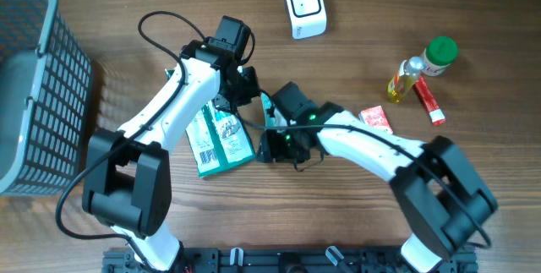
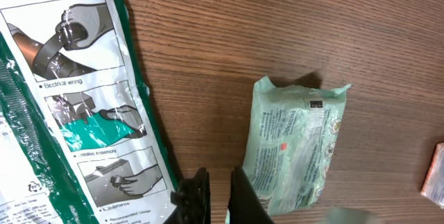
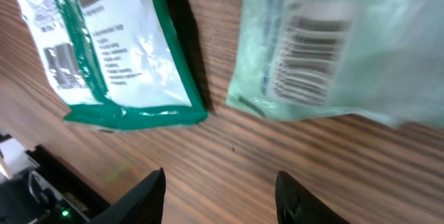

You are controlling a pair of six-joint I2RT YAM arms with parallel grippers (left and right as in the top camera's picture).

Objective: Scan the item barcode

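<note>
A pale green soft packet [image 2: 295,144] lies flat on the wooden table, its barcode facing up in the right wrist view [image 3: 312,50]. My left gripper [image 2: 218,197] is shut with nothing in it. It hovers between the packet and a green-and-white glove package [image 2: 69,99]. My right gripper [image 3: 222,196] hovers open over bare wood just short of the packet, nothing between its fingers. From overhead both grippers, left [image 1: 250,94] and right [image 1: 283,148], crowd over the packet and mostly hide it. The white scanner [image 1: 305,7] stands at the back of the table.
The glove package [image 1: 221,138] lies left of the right gripper. A grey mesh basket [image 1: 34,87] fills the left edge. At the right are a green-capped bottle [image 1: 439,53], a yellow bottle [image 1: 406,79], a red tube [image 1: 428,102] and a small red-and-white box [image 1: 376,119].
</note>
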